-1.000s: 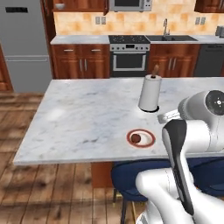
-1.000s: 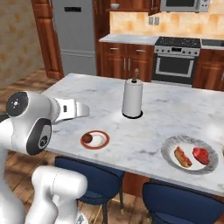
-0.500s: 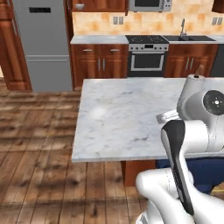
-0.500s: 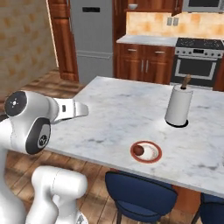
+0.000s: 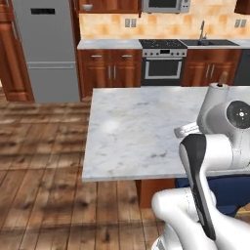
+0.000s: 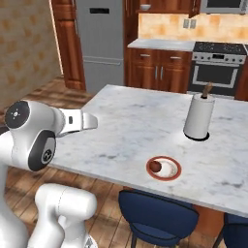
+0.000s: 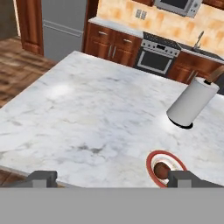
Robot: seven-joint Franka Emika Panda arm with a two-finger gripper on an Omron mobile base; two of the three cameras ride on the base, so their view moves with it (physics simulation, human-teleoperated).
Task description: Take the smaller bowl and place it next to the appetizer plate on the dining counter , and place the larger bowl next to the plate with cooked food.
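Showing no legible writing | appetizer plate (image 6: 163, 168) on dining counter (image 6: 126, 131) | end effector (image 7: 111, 178) open

A wooden plank floor (image 5: 44, 161) in brown tones covers the kitchen. A grey refrigerator (image 5: 46, 49) stands at the back wall between reddish wood cabinets (image 5: 110, 73). Beside them is a steel oven (image 5: 163, 68), and orange tiles (image 5: 107, 22) cover the wall above the worktop.

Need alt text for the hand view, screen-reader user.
The open pincer hovers over the near edge of the dining counter, holding nothing. The appetizer plate, red-rimmed with a brown food lump, lies by one fingertip, and a paper towel roll stands beyond it. Behind are a stove, wood cabinets and a grey fridge.
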